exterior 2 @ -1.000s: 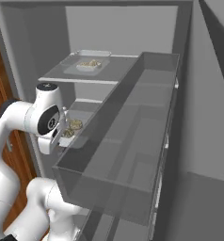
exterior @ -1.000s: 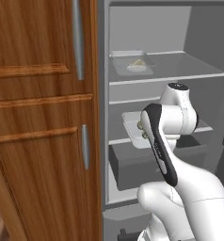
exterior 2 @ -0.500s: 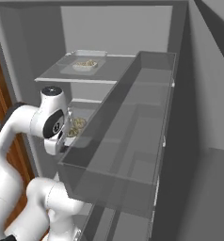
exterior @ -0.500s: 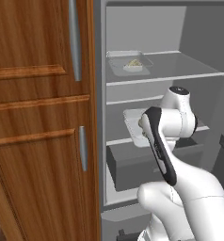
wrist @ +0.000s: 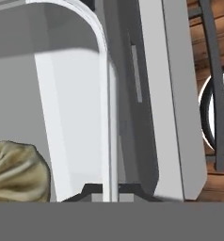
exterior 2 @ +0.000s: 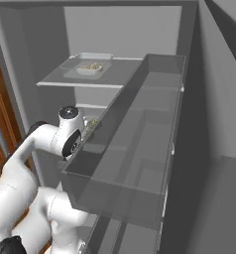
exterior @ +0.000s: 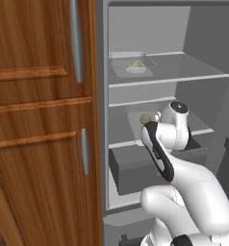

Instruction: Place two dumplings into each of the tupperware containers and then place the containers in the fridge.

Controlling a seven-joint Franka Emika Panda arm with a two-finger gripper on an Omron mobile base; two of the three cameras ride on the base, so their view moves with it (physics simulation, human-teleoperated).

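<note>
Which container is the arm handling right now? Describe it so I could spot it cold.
Look inside the open fridge. On its middle shelf, behind the arm's wrist, sits a clear tray with a dumpling. The other tray sits alone on the top shelf.

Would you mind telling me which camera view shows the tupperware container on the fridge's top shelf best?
The left base view: the upper container sits whole on the top shelf, dumplings visible inside. The right base view also shows it, at about the same size. The hand view shows a close container rim, apparently the other one.
</note>
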